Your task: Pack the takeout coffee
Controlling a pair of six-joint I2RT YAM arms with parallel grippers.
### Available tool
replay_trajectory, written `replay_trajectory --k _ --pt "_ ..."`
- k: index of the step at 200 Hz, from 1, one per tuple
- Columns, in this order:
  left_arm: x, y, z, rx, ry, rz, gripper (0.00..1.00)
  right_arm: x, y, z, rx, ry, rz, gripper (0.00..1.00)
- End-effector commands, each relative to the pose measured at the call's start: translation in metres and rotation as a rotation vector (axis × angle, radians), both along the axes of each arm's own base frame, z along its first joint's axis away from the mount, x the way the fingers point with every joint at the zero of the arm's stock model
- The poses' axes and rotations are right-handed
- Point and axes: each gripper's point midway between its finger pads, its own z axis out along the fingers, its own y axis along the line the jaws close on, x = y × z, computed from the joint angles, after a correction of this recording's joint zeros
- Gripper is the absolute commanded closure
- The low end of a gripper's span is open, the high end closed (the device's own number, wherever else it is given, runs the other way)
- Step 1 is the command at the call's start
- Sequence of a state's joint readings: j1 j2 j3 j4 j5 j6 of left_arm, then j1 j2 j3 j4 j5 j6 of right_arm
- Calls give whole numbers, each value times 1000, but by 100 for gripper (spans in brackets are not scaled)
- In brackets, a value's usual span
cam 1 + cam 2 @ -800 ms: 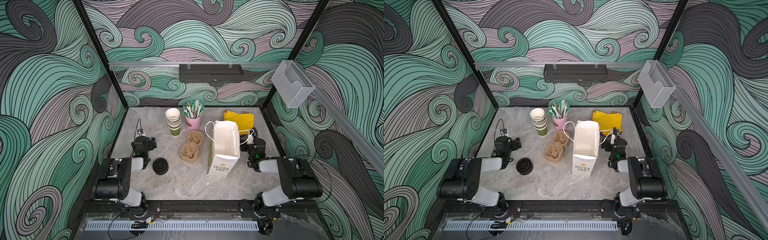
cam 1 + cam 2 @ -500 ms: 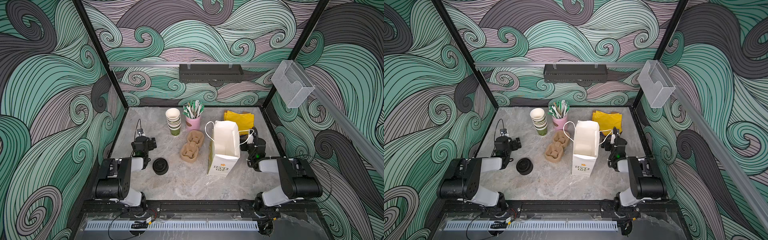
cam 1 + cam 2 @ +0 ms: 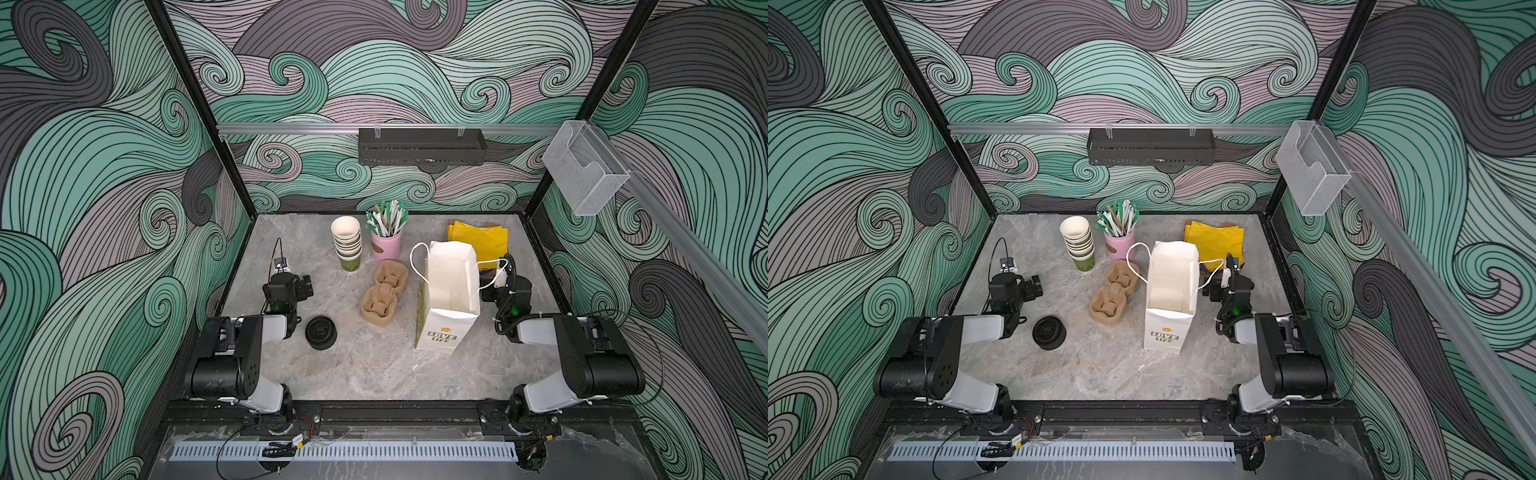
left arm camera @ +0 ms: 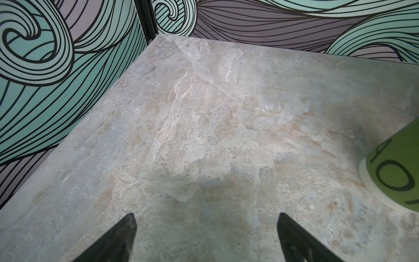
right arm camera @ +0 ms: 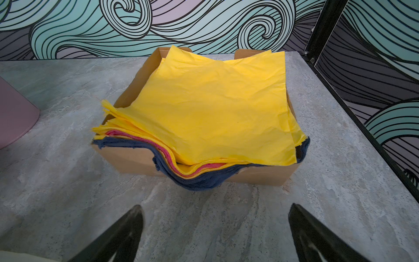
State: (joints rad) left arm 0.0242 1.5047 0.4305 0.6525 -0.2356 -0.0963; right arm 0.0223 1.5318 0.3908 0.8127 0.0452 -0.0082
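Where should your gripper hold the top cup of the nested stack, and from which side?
Take the top cup by its rim, likely from above, one finger inside: the stack stands upright, mouth open, only upper bands showing; the pink straw cup stands close.

The tabletop (image 3: 374,374) is a grey, marbled slab, walled on three sides; toward the back stands a stack of green paper cups (image 3: 347,245), nested and upright, with a pink cup (image 3: 386,249) of straws just beside it on the right; in front of these lie brown pulp carriers (image 3: 384,293), set at a slant; a white paper bag (image 3: 446,299) stands open just right of the carriers; behind the bag, near the back right corner, sits a cardboard box (image 5: 133,158) piled with napkins (image 5: 204,108), yellow on top, red and navy beneath; black lids (image 3: 320,332) rest near the front left, apart from the rest.
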Motion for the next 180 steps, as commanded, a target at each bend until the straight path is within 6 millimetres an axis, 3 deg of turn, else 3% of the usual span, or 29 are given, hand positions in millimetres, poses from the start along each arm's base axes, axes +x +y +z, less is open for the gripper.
replay_trajectory --k 1,68,104,109,146,180 --pt "11 4 11 15 -35 8 1 7 -2 10 -18 -37 -1 0" --pt "11 4 13 16 -40 8 1 6 -2 11 -18 -40 -1 0" --pt "5 15 32 21 -21 81 1 -4 -14 41 -16 -81 -74 0" --pt "5 15 47 21 -49 79 1 -8 -17 48 -15 -92 -89 0" --pt "-11 15 95 31 -140 80 1 -44 -37 92 23 -144 -227 0" --pt "-21 7 130 -16 -136 46 1 -97 -54 101 147 -3 -391 1"
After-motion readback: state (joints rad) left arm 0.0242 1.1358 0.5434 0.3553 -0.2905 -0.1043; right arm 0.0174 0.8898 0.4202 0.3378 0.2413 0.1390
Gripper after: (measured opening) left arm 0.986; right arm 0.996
